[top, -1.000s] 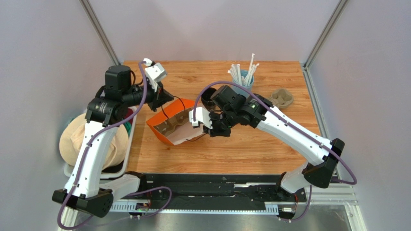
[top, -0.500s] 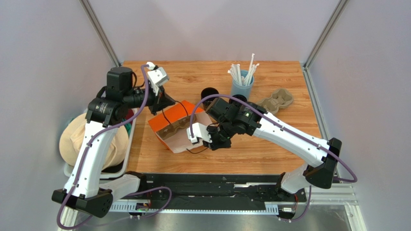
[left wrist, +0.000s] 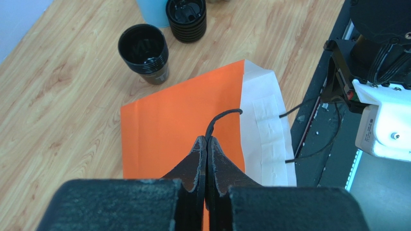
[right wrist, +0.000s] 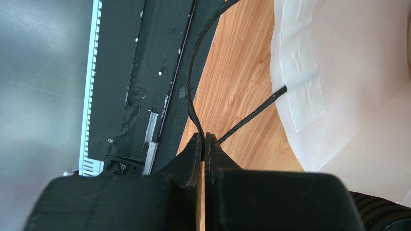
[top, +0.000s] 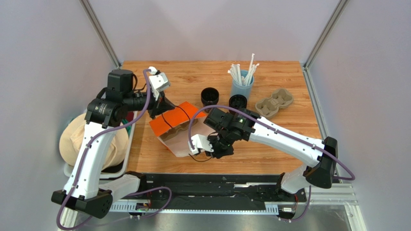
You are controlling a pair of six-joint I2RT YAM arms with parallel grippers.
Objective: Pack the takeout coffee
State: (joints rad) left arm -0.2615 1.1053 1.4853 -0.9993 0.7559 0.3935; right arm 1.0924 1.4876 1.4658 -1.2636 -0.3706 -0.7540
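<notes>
Wood-grain tabletop (top: 193,77) inside grey walls fills my overhead feed, with the orange paper bag (top: 172,118) held tilted by its handles near the middle. My left gripper (left wrist: 206,139) sits over the bag's orange face, fingers pressed together on a black cord handle (left wrist: 223,114). My right gripper (right wrist: 203,135) is off the bag's white mouth end, clamped on the second cord handle (right wrist: 192,91). Beyond the bag, clear of it, stands a stack of black lids. An open dark cup (top: 209,95) stands beside it, with the blue straw cup (top: 242,83) and cardboard tray (top: 275,102) farther from the bag.
</notes>
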